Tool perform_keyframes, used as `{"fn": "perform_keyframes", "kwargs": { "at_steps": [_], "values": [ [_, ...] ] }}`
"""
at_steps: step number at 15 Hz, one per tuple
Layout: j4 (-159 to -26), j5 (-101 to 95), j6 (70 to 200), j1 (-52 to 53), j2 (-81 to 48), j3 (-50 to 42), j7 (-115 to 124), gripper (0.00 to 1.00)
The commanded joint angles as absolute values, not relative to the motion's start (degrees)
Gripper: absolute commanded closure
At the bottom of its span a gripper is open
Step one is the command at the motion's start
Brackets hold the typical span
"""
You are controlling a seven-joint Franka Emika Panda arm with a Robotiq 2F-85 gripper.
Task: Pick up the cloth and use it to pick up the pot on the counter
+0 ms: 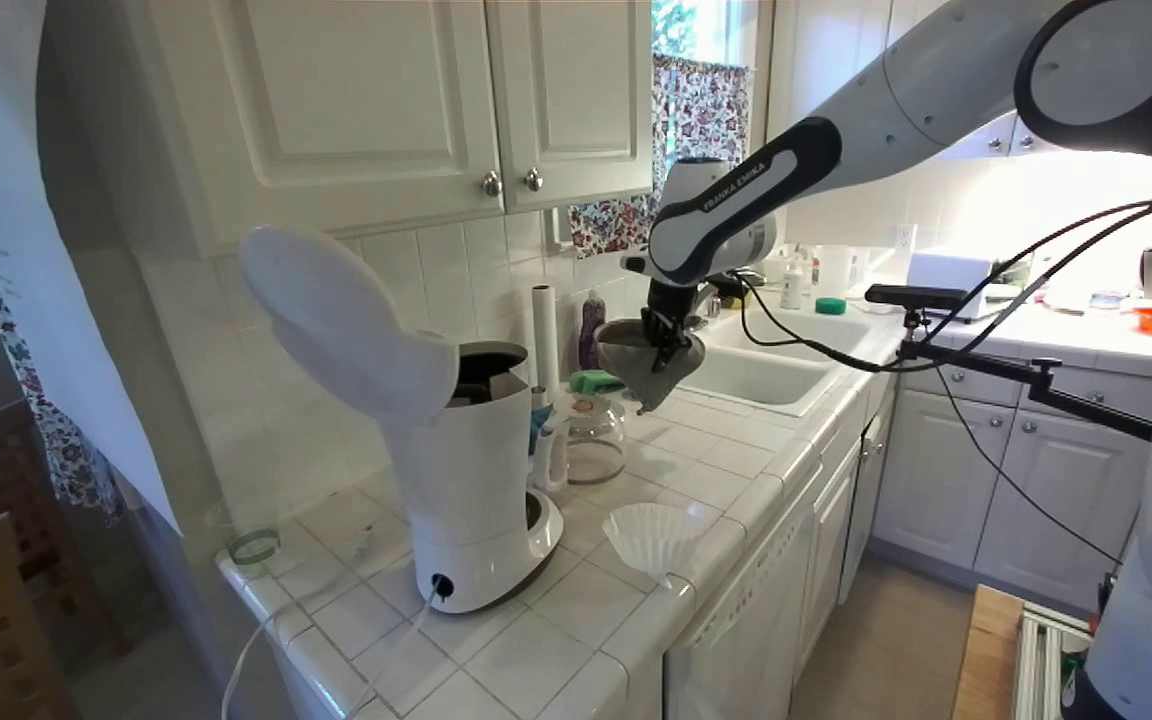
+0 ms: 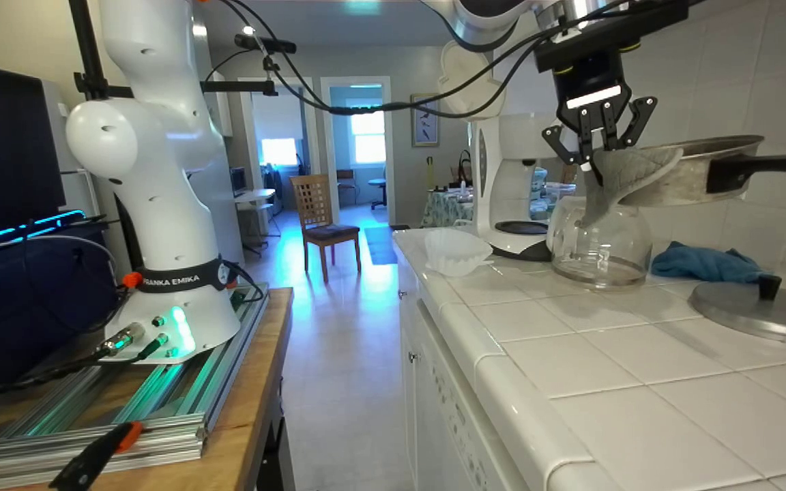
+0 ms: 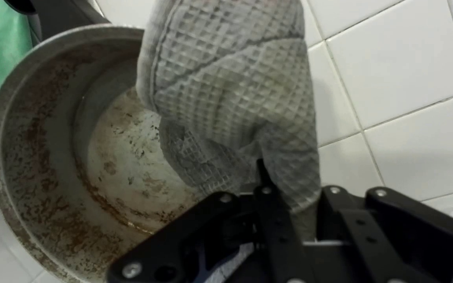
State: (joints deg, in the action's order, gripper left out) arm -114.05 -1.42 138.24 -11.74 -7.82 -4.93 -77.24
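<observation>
Against the round metal pot (image 3: 89, 157), seemingly rusted, hangs waffled cloth (image 3: 230, 90).

White arm (image 1: 921, 95), black tool (image 2: 598, 144).
Smooth, rounded links (image 2: 164, 225) with small dark dots (image 2: 144, 52); a broad black ring (image 1: 1116, 136) around a flat grey disc (image 1: 1108, 58); a black band (image 1: 734, 187) lettered FRANKA EMIKA; a green light (image 2: 181, 330) and plugs (image 2: 125, 337) on the base (image 2: 212, 320); black cables (image 2: 348, 110) slung outside. The tool has an angular black linkage (image 3: 415, 218), silver screws (image 3: 132, 270) and a bright strip (image 2: 593, 97) on one side.
</observation>
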Motion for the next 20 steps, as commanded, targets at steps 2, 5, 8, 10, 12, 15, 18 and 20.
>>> {"fn": "perform_keyframes", "kwargs": {
  "at_steps": [2,5,8,10,12,15,18,20],
  "values": [
    [-111.79,-0.43,134.16,-10.51,-6.95,-4.28,-80.35,0.97],
    [-110.13,-0.29,131.93,-9.69,-7.81,-3.7,-82.15,0.97],
    [-108.45,0.18,129.51,-9.17,-8.81,-3.15,-84.2,0.97],
    [-107.58,0.43,128.63,-8.97,-9.36,-2.84,-85.3,0.97],
    [-106.76,0.37,128.33,-8.73,-9.98,-2.54,-86.36,0.97],
    [-104.89,0.33,127.51,-8.35,-11.49,-1.96,-88.08,0.97],
    [-102.4,0.34,125.73,-8.18,-13.55,-1.16,-89.52,0.97],
    [-100.65,0.22,124.15,-8.02,-14.93,-0.74,-89.87,0.97]
  ]
}}
